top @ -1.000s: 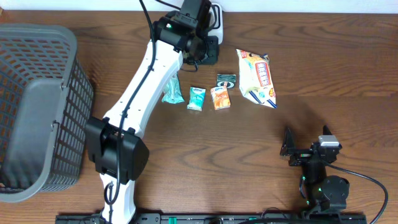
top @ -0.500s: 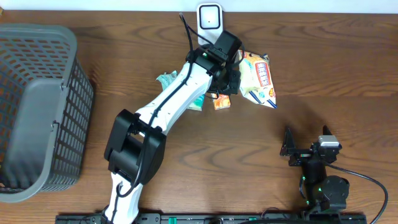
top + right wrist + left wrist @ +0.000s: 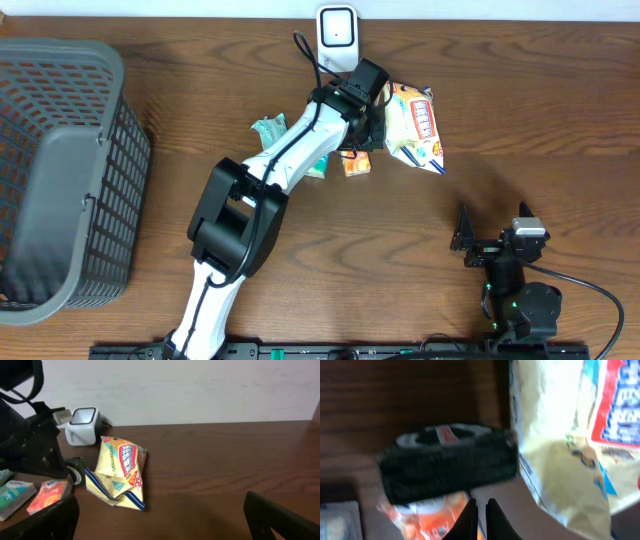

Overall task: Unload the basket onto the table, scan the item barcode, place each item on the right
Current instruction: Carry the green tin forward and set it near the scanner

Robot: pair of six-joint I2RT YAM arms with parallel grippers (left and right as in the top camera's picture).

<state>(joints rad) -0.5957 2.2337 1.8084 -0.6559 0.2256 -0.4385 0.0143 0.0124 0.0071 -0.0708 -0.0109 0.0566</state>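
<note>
Two arms work your table (image 3: 560, 120): your left gripper (image 3: 481, 508), stretched far across, is pinched together just short of the black packet (image 3: 447, 462) beside the yellow bag (image 3: 560, 435). Your right gripper (image 3: 160, 515) idles well above the table, fingers spread.

Colour rundown: the table (image 3: 560, 120) is dark brown with wavy wood grain. The left gripper (image 3: 481, 506) is black, and so is the black packet (image 3: 450, 462) right ahead of its jaws, which has a white ring and a dab of red on top. Just left of the jaws there's an orange packet (image 3: 420, 510) with white print. Off to the right of the jaws, the snack bag (image 3: 555, 435) is pale yellow with a red-and-blue logo panel and blue edging. The scanner (image 3: 338, 30) is white with a dark-rimmed pale face, the basket (image 3: 60, 170) is grey mesh, and the left arm (image 3: 290, 160) is white with black joints.
</note>
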